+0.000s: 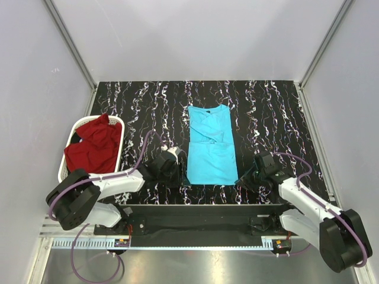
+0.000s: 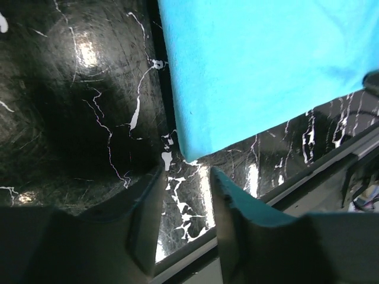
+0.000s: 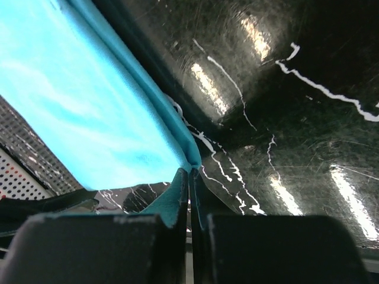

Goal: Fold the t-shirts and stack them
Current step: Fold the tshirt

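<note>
Black table (image 1: 266,118) holds the blue shirt (image 1: 210,148) at centre. Right gripper (image 3: 189,177) is clamped on its 5 o'clock corner; left gripper (image 2: 186,174) gapes beside the 7 o'clock corner. Red shirt (image 1: 92,148) sits in the basket (image 1: 118,127) at 9 o'clock.

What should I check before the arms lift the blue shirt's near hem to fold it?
1. Right jaws shut on the blue shirt at its near corner: ok.
2. Left jaws gripping the other near corner: not ok; they are open, with the corner just ahead of them.
3. Shirt flat on the table, sleeves folded in: ok.
4. Red shirt out of the way, in the basket: ok.
5. Right jaws hold every cloth layer: cannot tell.
</note>
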Controlling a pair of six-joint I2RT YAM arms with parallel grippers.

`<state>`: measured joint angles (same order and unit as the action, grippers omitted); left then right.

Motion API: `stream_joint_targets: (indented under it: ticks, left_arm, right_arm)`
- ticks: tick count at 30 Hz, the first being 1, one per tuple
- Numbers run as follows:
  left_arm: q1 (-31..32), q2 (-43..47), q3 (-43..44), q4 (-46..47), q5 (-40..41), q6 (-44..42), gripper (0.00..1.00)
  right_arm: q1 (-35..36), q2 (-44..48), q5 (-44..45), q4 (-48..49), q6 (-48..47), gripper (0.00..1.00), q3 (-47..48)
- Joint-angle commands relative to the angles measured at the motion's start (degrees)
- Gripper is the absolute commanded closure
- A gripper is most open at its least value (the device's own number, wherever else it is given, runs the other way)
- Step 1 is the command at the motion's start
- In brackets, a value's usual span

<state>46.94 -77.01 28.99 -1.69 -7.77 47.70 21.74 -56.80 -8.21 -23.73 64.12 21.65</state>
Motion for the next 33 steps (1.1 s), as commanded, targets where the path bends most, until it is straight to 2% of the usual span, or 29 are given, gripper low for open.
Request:
stream_joint_targets:
  ticks: [1, 9, 14, 24, 33]
  left_arm:
    - [0.2, 0.5, -0.3, 1.5, 0.3, 1.8, 0.57]
    - [0.3, -3.1, -0.5, 5.2, -0.1, 4.3, 0.57]
    - [0.3, -3.4, -0.7, 4.8, 0.7, 4.3, 0.64]
    - [1.0, -1.7, 0.6, -2.9, 5.6, 2.8, 0.61]
    - [2.3, -3.1, 1.4, -3.8, 7.6, 3.3, 0.63]
  right_arm:
    - [0.9, 2.5, -0.2, 1.5, 0.6, 1.00, -1.1]
    - [1.6, 1.9, -0.7, 1.8, 0.3, 1.00, -0.3]
    - [1.6, 2.9, -0.8, 1.9, 0.4, 1.00, -1.0]
    - [1.6, 6.0, -1.5, 2.0, 1.2, 1.00, -2.7]
    - [1.6, 5.8, -1.7, 2.2, 0.8, 1.00, -2.4]
